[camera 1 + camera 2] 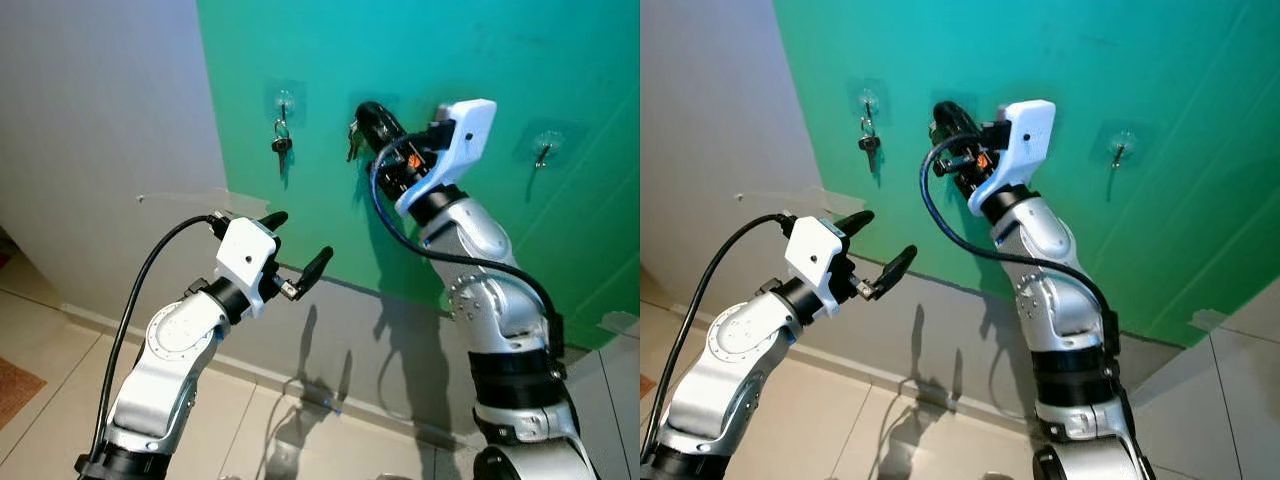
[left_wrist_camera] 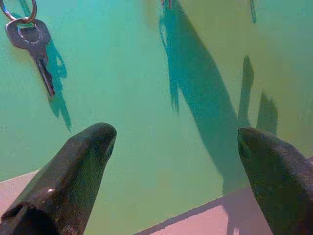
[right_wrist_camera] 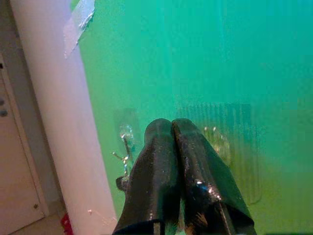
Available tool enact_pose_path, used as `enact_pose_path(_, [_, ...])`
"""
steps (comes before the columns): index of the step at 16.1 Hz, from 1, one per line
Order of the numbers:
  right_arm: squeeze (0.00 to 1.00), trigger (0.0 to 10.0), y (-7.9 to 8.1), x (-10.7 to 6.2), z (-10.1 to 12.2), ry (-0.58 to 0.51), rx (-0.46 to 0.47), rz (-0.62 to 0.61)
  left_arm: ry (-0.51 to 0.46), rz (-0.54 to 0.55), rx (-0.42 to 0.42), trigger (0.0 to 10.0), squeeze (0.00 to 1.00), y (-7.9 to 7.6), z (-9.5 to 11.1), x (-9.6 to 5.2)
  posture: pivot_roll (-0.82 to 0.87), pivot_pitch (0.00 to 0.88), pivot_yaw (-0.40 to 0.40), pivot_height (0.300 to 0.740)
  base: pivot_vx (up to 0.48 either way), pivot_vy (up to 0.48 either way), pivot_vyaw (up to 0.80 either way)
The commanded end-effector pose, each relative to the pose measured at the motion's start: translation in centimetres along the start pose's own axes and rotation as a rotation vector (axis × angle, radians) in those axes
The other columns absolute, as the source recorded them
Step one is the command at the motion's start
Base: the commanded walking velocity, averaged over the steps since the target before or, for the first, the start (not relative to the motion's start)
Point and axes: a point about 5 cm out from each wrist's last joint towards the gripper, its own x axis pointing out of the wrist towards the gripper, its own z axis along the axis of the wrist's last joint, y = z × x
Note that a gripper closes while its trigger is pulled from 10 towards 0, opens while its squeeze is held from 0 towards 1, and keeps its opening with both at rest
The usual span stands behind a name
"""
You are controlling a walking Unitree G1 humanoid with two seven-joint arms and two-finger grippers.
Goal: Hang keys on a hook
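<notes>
Green sheeting [image 1: 420, 60] covers the wall ahead of me, with a grey wall [image 1: 100, 120] to its left and pale floor tiles [image 1: 250, 420] below. Three clear stick-on hooks sit in a row on the green. The left hook [image 1: 285, 100] already carries a key [image 1: 282, 143] on a ring. The right hook [image 1: 545, 148] is bare.

My right pincer [image 1: 370, 125] is raised against the middle hook [image 3: 217, 142], its fingers pressed together. At its tip I can make out the keys [image 1: 353, 140] dangling just beside the fingers, so I judge it is pinching them at or near the ring, though the contact itself is hidden from me. My left pincer [image 1: 298, 245] hangs lower, spread wide and holding nothing, aimed at the green below the left hook.

As I judge it, keys are light, hard and slick metal. They swing freely on the ring and won't deform, so nothing here is fragile except perhaps the adhesive hook, which I shouldn't lever against. The best hold is on the ring itself or the key head, leaving the ring's loop open to slip over the hook's tip.
</notes>
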Motion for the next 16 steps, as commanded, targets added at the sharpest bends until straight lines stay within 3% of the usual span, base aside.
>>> enact_pose_path(1, [0.00, 10.0, 0.1, -0.2, 0.6, -0.010, 0.002, 0.011, -0.015, -0.013, 0.007, 10.0, 0.00, -0.1, 0.6, 0.1, -0.08, 0.049, -0.031, 0.740, 0.000, 0.000, 0.00])
enact_pose_path(11, [0.00, 10.0, -0.4, 0.0, 0.0, 0.042, -0.018, -0.044, -0.014, -0.021, 0.003, 10.0, 0.00, 0.0, 0.7, 0.4, -0.09, 0.058, -0.025, 0.740, 0.000, 0.000, 0.00])
enact_pose_path(16, [0.00, 10.0, 0.6, -0.5, -0.7, 0.088, -0.016, 0.046, -0.014, -0.020, 0.007, 10.0, 0.00, 0.1, 0.7, 0.4, -0.08, 0.055, -0.022, 0.740, 0.000, 0.000, 0.00])
